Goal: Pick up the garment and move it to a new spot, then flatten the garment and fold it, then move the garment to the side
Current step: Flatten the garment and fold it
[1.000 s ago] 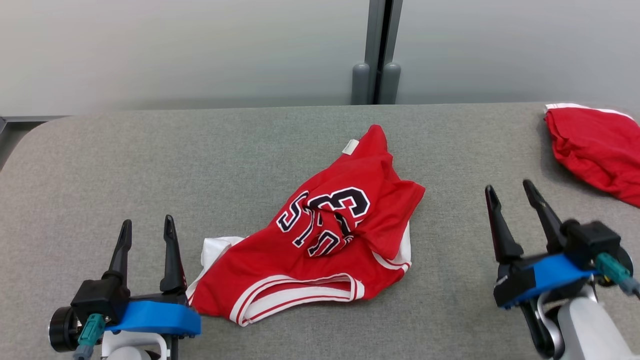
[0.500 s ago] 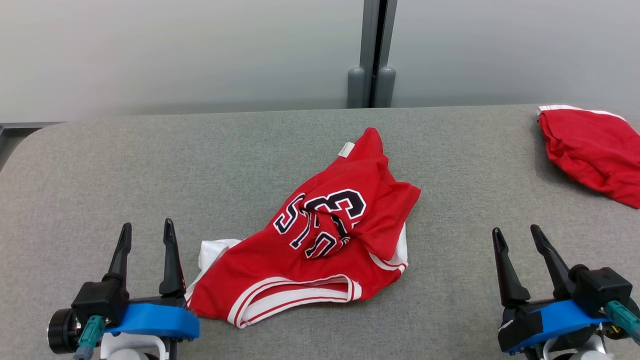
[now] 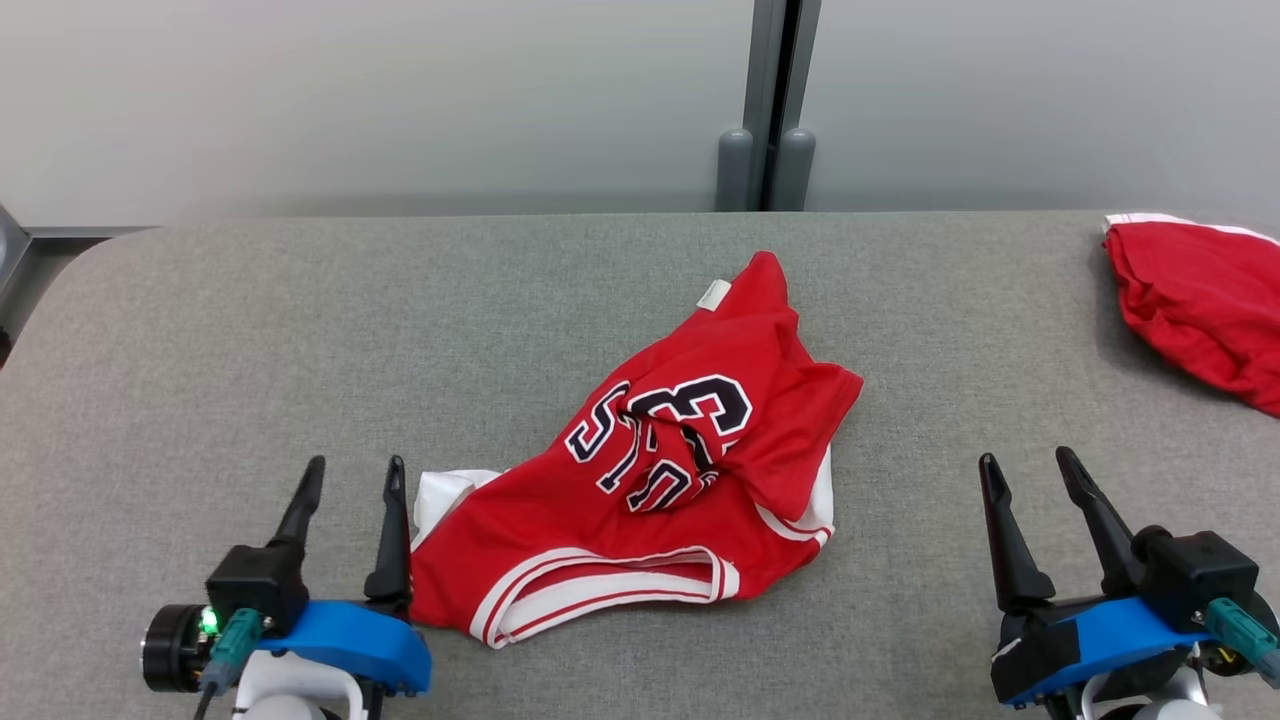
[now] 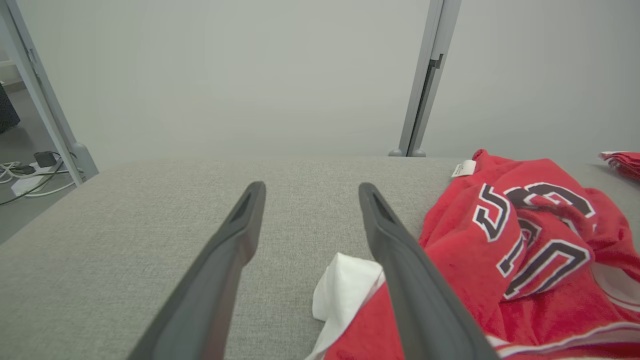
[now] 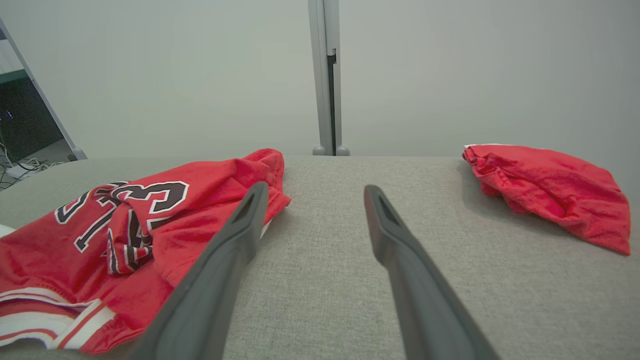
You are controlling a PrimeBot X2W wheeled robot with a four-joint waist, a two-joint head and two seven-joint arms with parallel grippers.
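Note:
A crumpled red jersey [image 3: 660, 480] with white trim and dark numbers lies mid-table; it also shows at the right of the left wrist view [image 4: 505, 250] and at the left of the right wrist view [image 5: 115, 235]. My left gripper [image 3: 355, 475] stands open at the lower left, its right finger close beside the jersey's white corner [image 4: 345, 285], nothing between its fingers. Over at the lower right, well apart from the jersey, my right gripper [image 3: 1027, 464] is open and holds nothing.
A second red garment [image 3: 1200, 310] lies bunched at the table's far right edge, also seen in the right wrist view [image 5: 550, 190]. The grey table [image 3: 300, 330] has a rounded far-left corner. A grey post [image 3: 768, 150] stands behind the table.
The head camera has shifted, moving the whole scene slightly right. My right gripper came down and back toward the front edge a second ago. The left gripper sits a little lower and further right.

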